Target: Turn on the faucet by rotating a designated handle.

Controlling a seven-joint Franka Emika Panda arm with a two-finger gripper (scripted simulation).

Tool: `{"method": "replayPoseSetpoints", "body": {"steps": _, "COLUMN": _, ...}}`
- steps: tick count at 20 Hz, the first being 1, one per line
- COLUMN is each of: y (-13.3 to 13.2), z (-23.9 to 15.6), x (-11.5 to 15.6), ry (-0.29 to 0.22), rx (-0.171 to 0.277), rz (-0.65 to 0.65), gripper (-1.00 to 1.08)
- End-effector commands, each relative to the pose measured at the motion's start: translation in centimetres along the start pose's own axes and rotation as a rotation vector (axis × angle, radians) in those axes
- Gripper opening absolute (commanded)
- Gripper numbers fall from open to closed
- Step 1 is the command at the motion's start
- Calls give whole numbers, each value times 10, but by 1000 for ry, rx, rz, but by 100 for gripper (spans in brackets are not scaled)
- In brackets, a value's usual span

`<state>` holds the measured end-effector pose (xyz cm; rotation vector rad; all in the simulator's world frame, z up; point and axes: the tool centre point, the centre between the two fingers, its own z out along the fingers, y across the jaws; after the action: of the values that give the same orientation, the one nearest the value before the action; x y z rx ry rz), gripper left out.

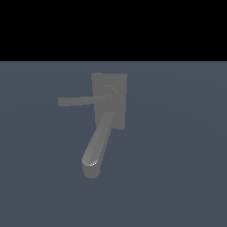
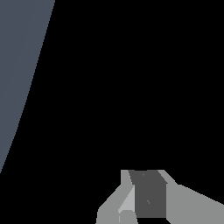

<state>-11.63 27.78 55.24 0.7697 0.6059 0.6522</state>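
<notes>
Faucet unseen from wrist, end effector apart

Floor: flat, uniform slate-blue surface, unmarked, filling the exterior view from 3 through 6 to 9 o'clock. Backdrop: solid black band at 12 o'clock, meeting the floor along a straight horizontal edge. Lighting dim and even. No walls, furniture or windows discernible.
</notes>
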Motion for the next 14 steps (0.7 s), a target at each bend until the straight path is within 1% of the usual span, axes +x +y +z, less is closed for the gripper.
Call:
{"method": "replayPoseSetpoints", "body": {"steps": 1, "y": -22, "z": -13, "x": 26, "ry": 71, "rx": -36, "rz": -83, "gripper": -100}}
{"method": "replayPoseSetpoints", "body": {"steps": 4, "y": -54, "z": -29, "x": 53, "ry": 155, "rx": -67, "rz": -187, "gripper": -100}}
{"method": "replayPoseSetpoints", "body": {"steps": 7, "y": -92, "z": -45, "x": 77, "ry": 240, "rx": -86, "rz": -293, "gripper": -100}}
{"method": "replayPoseSetpoints", "body": {"steps": 10, "y": -135, "z": -61, "x": 96, "ry": 325, "rx": -94, "rz": -403, "gripper": -100}}
{"method": "replayPoseSetpoints", "body": {"steps": 14, "y": -200, "z": -83, "x": 113, "ry": 437, "rx": -87, "rz": -554, "gripper": -100}}
